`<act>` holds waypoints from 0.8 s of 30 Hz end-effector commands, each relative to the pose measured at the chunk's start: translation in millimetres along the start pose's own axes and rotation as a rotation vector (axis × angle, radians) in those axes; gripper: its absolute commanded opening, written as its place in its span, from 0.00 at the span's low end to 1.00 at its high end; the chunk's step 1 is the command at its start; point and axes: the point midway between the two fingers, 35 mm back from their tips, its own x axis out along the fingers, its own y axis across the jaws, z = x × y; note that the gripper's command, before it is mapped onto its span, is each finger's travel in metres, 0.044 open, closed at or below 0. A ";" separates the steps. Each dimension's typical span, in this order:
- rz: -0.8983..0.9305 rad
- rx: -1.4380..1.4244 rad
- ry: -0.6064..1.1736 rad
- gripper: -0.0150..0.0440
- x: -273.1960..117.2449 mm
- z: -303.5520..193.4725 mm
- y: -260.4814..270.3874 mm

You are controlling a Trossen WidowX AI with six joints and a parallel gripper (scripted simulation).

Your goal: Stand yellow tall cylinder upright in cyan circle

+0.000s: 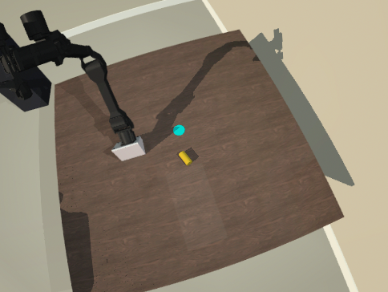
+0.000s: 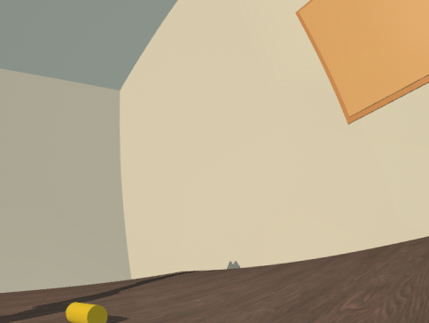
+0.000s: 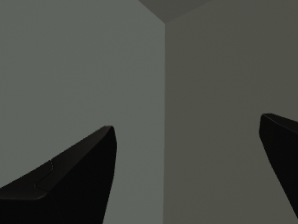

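From the top, the yellow cylinder (image 1: 185,158) (image 2: 86,313) is lying on its side on the brown table (image 1: 260,160) (image 2: 310,293). It is near the cyan circle (image 1: 179,130), but it is not in it and does not touch it. In this picture the circle is up above the cylinder, and a bit of dark shadow falls on the circle's edge. The cylinder has its own little dark shadow on its right side. The black arm (image 1: 105,90) reaches out to the top left corner, beside a big dark block (image 1: 40,94). At the arm's base there is a pale box (image 1: 128,150), to the left of the circle and the cylinder and apart from both. I can't make out the fingers from up here. From the outside view, the yellow cylinder lies down at the bottom left, with its flat round end turned to the right. A long thin shadow runs over the table behind it. A big orange board (image 2: 372,53) pokes in at the top right, in front of a cream wall (image 2: 199,155). From the wrist, the gripper (image 3: 188,129) has its two black fingers spread wide apart, with nothing pinched in the middle. Past them are gray walls (image 3: 225,100) that meet at a straight up-and-down line.
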 end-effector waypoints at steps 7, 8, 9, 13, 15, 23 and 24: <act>-0.127 -0.295 0.277 0.78 -18.5 -92.4 -64.6; -0.138 -0.321 0.303 0.78 -21.5 -100.3 -70.8; -0.148 -0.347 0.329 0.78 -24.7 -108.0 -77.2; -0.186 -0.452 0.434 0.78 -39.2 -137.3 -103.0; -0.204 -0.503 0.488 0.78 -47.5 -151.0 -116.2; -0.273 -0.707 0.701 0.78 -85.4 -197.6 -170.7; -0.281 -0.732 0.727 0.78 -90.6 -202.5 -177.6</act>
